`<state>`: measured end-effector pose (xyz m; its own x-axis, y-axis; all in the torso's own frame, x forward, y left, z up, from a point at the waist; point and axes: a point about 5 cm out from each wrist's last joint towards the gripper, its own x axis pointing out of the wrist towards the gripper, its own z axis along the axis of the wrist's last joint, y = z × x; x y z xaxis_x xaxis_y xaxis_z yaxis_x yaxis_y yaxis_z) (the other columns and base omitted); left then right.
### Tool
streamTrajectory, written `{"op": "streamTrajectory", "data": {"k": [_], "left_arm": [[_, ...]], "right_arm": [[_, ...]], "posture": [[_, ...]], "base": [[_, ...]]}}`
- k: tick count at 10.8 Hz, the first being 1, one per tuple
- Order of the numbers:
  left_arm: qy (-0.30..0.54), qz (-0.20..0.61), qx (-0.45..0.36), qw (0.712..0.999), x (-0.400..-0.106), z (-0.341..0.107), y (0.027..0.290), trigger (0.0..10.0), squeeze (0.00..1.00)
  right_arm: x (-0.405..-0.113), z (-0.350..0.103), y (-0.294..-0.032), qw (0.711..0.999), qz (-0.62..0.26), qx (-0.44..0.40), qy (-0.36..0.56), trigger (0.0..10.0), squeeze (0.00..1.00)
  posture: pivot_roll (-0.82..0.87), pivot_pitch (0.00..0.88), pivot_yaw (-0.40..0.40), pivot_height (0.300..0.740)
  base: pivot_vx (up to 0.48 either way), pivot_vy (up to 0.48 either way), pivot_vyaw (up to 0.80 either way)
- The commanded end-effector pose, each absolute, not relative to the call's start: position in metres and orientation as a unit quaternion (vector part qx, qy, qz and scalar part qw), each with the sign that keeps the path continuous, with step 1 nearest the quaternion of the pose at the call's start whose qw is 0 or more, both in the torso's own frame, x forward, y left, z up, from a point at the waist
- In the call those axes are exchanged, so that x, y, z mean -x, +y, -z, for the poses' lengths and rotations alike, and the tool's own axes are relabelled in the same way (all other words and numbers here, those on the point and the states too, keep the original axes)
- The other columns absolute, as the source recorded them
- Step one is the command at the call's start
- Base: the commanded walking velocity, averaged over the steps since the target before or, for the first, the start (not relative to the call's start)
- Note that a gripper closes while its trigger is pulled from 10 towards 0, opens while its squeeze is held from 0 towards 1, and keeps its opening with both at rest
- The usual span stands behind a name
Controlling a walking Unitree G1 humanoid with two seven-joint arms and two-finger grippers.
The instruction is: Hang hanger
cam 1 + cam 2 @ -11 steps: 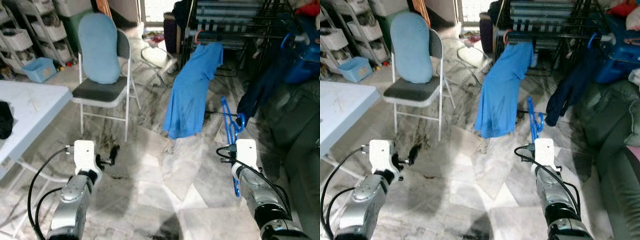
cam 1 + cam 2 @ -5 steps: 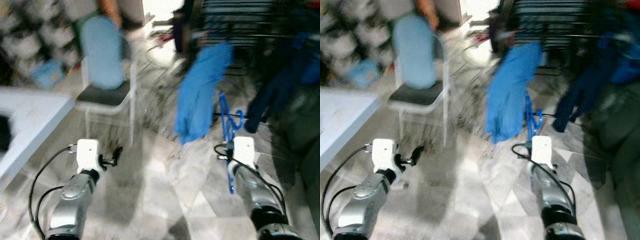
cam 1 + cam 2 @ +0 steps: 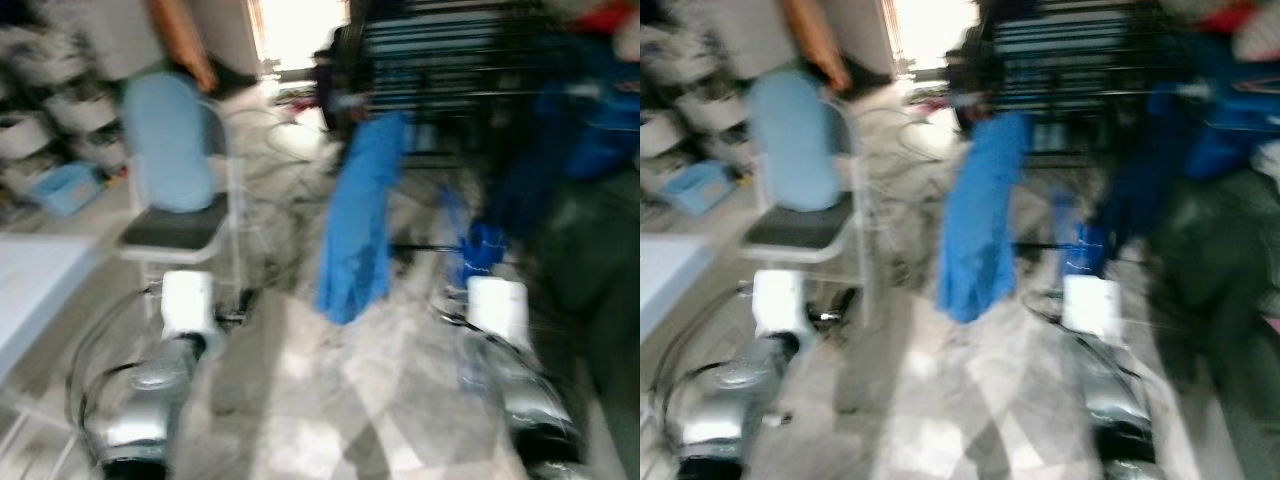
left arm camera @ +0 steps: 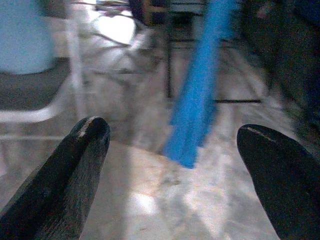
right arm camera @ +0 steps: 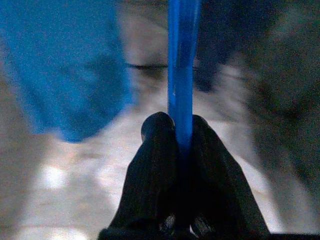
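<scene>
right end effector point(image 5: 183, 131) clamped on blue hanger point(image 5: 183, 60) | left end effector point(image 4: 172, 132) spread wide | blue garment point(image 3: 358, 225) ahead, chair point(image 3: 180, 215) left

Counted through the blur: one blue hanger point(image 5: 183, 75), two grippers point(image 4: 170, 165) point(image 5: 177, 145), one blue garment point(image 3: 360, 225) hanging from one dark drying rack point(image 3: 450, 70), one folding chair point(image 3: 180, 215) bearing one pale blue cushion point(image 3: 165, 145), one white table point(image 3: 30, 300), one blue bin point(image 3: 65, 188).

No legible text or labels.
</scene>
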<state>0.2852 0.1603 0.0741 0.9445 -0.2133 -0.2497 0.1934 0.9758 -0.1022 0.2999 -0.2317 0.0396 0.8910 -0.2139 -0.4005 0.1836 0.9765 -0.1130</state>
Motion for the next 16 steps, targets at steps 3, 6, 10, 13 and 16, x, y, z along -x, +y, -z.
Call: {"op": "streamTrajectory", "data": {"k": [3,6,10,13,16], "left_arm": [[0.136,0.081,0.026,0.987,-0.283,-0.074,0.176,10.0,0.0],[0.139,0.084,0.027,0.986,-0.284,-0.073,0.172,10.0,0.0],[0.144,0.083,0.029,0.986,-0.283,-0.072,0.171,10.0,0.0],[0.147,0.083,0.029,0.985,-0.283,-0.071,0.168,10.0,0.0],[0.148,0.085,0.027,0.985,-0.282,-0.071,0.166,10.0,0.0]], "right_arm": [[-0.307,-0.047,-0.215,0.977,0.079,0.031,0.196,10.0,0.0],[-0.309,-0.05,-0.218,0.977,0.077,0.034,0.198,10.0,0.0],[-0.31,-0.044,-0.215,0.971,0.031,0.035,0.237,10.0,0.0],[-0.318,-0.05,-0.215,0.969,0.002,0.043,0.243,10.0,0.0],[-0.329,-0.067,-0.22,0.974,-0.002,0.061,0.218,10.0,0.0]], "posture": [[-0.16,0.0,0.096,0.74],[-0.16,0.0,0.096,0.74],[-0.16,0.0,0.093,0.74],[-0.16,0.0,0.09,0.74],[-0.16,0.0,0.088,0.74]], "base": [[0.421,0.0,0.0],[0.42,0.0,0.0],[0.397,0.207,0.0],[0.389,0.281,0.0],[0.378,0.286,0.0]]}}
